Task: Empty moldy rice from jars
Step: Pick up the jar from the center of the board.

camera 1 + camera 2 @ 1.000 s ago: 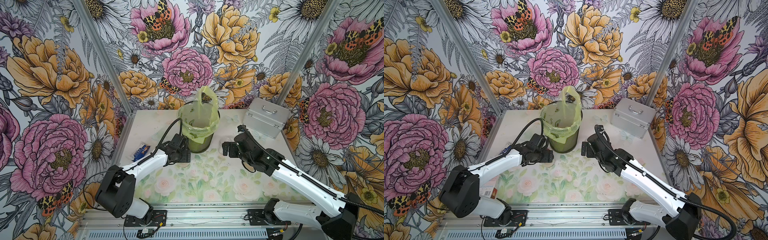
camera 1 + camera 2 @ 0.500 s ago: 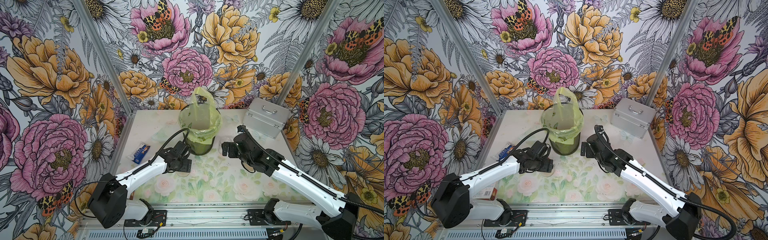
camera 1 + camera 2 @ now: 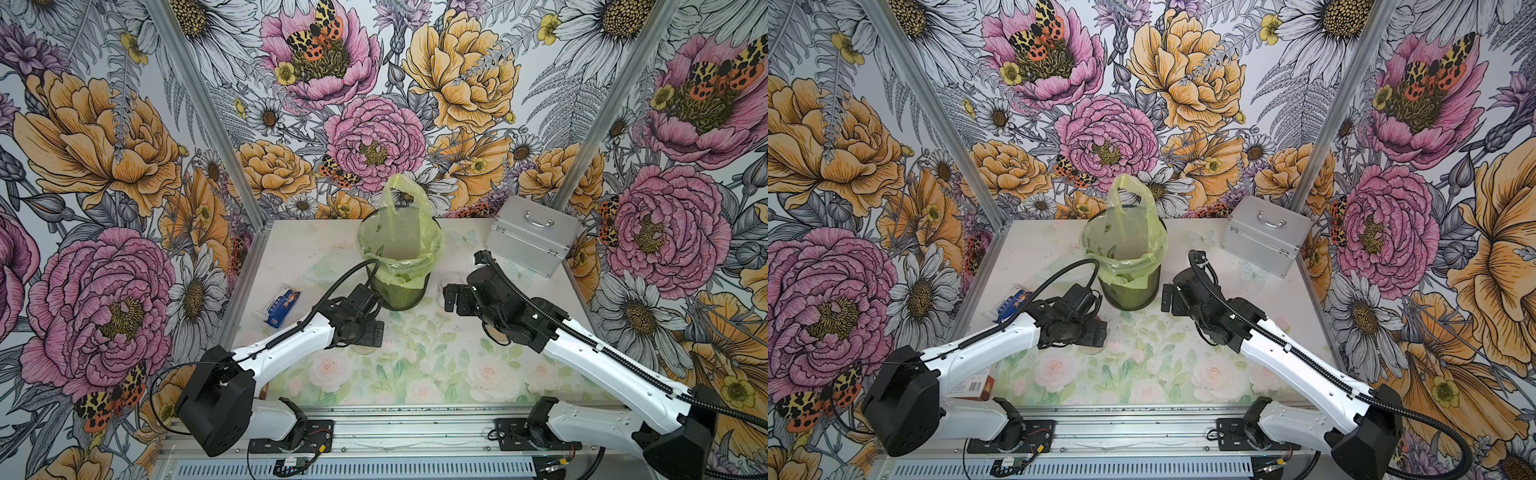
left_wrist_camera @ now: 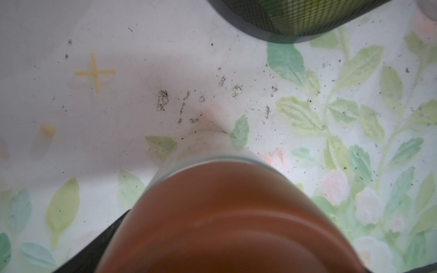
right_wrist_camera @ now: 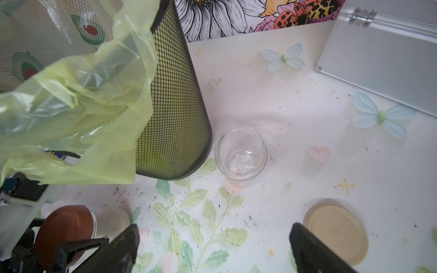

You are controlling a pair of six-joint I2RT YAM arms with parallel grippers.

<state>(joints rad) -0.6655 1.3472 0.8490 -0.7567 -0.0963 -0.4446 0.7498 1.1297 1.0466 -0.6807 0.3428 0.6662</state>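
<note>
My left gripper [image 3: 365, 332] is open around a jar [image 5: 71, 227] with a copper-orange lid [image 4: 227, 217], low over the table in front of the bin. Pale moldy rice [image 5: 113, 219] shows through its glass. The lid fills the near part of the left wrist view and hides the jaws. A second jar [image 5: 241, 156] stands open and nearly empty beside the bin's base. Its beige lid [image 5: 335, 234] lies flat on the table. My right gripper [image 5: 212, 250] hangs open above the table near that jar, with nothing between its fingers [image 5: 123, 248].
A tall dark mesh bin [image 3: 399, 286] with a yellow-green bag stands at the middle back. A silver case [image 3: 532, 235] sits at the back right. A blue packet [image 3: 282, 305] and a clear plastic bowl [image 3: 328, 270] lie at the left. Dark crumbs dot the table [image 4: 165, 101].
My left arm has drawn back from the bin toward the front of the table. The right arm has stayed still.
</note>
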